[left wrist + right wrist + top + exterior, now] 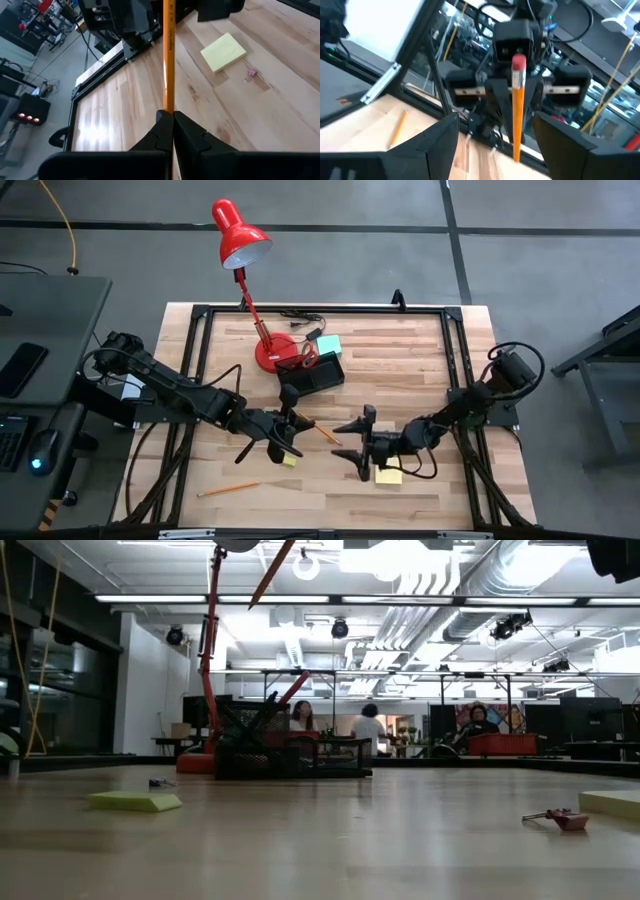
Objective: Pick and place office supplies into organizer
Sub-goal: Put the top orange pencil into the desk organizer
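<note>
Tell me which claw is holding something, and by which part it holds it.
The left claw is shut on an orange pencil, gripping it around its middle. The right claw is open and holds nothing.

A red desk lamp [243,240] stands at the far side of the wooden worktop [400,360], its round base [272,352] on the planks and its shade reaching out past the far edge — a black cable [300,315] lies just beside the base. A black frame [425,308] runs around the worktop. Off to one side sits a dark desk [50,310] with a phone [22,368] and a mouse [40,452]. In the room behind, people [370,730] sit at benches — too far off to tell more.
</note>
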Robot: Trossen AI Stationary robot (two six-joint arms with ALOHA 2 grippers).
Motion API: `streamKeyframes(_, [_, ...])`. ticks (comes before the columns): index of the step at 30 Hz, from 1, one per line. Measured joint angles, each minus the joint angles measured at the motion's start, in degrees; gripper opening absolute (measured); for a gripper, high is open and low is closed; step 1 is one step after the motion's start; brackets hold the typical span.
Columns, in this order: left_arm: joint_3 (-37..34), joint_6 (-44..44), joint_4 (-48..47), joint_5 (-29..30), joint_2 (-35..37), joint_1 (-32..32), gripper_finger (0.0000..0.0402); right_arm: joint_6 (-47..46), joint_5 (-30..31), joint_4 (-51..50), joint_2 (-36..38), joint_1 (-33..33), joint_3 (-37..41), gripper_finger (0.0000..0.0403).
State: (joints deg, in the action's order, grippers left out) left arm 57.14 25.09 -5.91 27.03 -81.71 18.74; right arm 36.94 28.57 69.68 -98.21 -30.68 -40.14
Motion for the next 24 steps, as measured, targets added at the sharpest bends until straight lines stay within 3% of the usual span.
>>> streamKeyframes(9, [0.0,0.1,0.0,-0.6,0.0,0.0,0.0000,0.2,-4.9,2.3,0.0,1.4,0.0,0.0224])
streamKeyframes(17, [0.0,0.1,0.1,-0.6,0.0,0.0,0.0000,-2.0,-13.0,4.1,0.0,3.5,0.0,0.0189])
streamKeyframes(24, [0.0,0.1,0.3,-2.0,0.0,0.0,0.0000,-4.0,-15.9,3.9,0.0,5.2,0.0,0.0155])
